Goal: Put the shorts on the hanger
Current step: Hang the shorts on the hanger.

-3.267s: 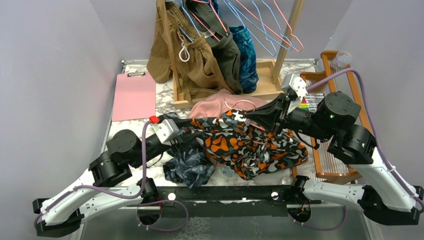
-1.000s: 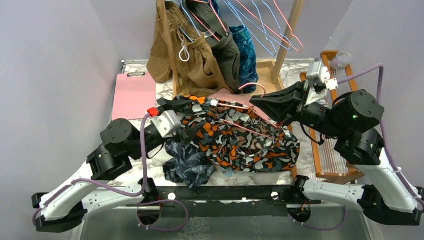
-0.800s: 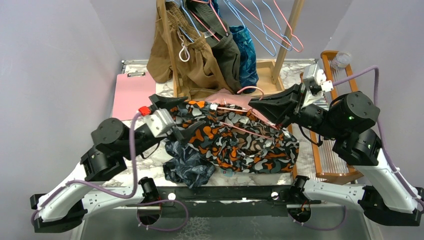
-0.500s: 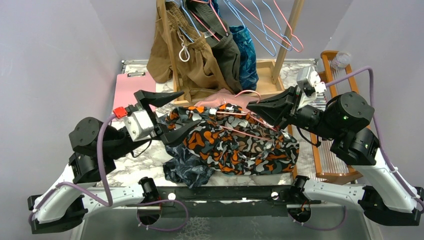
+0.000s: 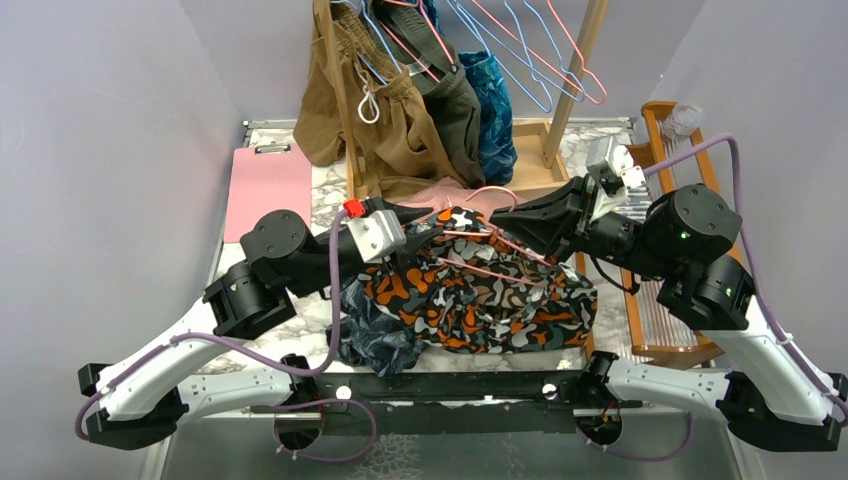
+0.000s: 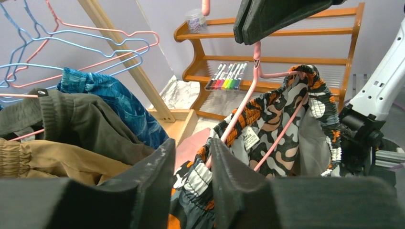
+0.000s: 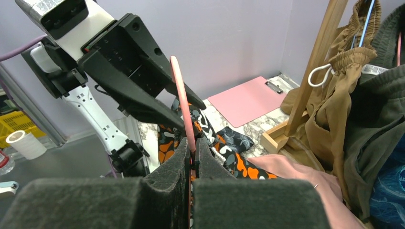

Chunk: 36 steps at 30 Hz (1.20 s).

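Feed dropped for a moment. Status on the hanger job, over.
Right pincer shut on the hanger. Left pincer straddles the shorts waistband, grip unconfirmed. Hanger wire inside the waist opening. Navy shorts partly beneath them.

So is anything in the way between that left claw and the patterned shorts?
Nothing visible. The left gripper is right at the shorts, its parted fingers straddling their waistband next to a wire of the pink hanger, which the right gripper pinches shut higher up.
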Available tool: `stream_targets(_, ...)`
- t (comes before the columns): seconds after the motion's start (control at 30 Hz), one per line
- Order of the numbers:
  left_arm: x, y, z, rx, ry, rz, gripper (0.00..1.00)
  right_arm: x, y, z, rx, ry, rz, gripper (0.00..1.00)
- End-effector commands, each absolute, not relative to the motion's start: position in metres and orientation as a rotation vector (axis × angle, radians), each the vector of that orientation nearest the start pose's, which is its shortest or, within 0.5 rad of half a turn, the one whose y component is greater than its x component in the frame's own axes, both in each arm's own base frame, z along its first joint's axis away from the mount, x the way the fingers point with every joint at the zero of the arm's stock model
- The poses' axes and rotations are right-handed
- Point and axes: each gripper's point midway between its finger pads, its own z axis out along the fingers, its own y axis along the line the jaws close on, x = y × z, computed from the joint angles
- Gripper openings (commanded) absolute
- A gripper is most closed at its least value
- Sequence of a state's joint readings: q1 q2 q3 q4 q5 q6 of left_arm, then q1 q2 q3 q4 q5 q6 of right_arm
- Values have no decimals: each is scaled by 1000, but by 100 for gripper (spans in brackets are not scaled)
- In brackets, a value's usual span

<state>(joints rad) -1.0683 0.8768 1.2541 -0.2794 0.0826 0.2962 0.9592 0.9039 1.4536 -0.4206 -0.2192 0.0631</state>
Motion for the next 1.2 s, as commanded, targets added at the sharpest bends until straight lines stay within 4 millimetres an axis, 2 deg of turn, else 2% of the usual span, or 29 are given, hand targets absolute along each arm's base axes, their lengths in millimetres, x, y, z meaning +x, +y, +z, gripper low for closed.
stream_targets(0.0, 144, -263, 466, 958, 1068, -683, 31, 122, 250, 500, -820, 1234, 1004, 1)
stream_targets(0.17, 151, -250, 456, 926, 1107, -627, 20, 122, 246, 502, -814, 1232, 992, 1)
stream_targets(0.37, 155, -235, 438, 906, 1162, -575, 0, 120, 243, 503, -811, 1228, 991, 1)
stream_targets(0.7, 163, -217, 417, 886, 1233, -487, 0, 119, 240, 504, -805, 1229, 991, 1)
stream_targets(0.97, 168, -213, 382, 912, 1318, -435, 0, 111, 230, 513, -786, 1197, 1011, 1)
stream_targets(1.07, 168, -210, 380, 901, 1326, -438, 0, 109, 229, 515, -782, 1193, 1012, 1)
stream_targets(1.17, 165, -207, 393, 879, 1304, -457, 0, 109, 228, 513, -783, 1199, 1013, 1)
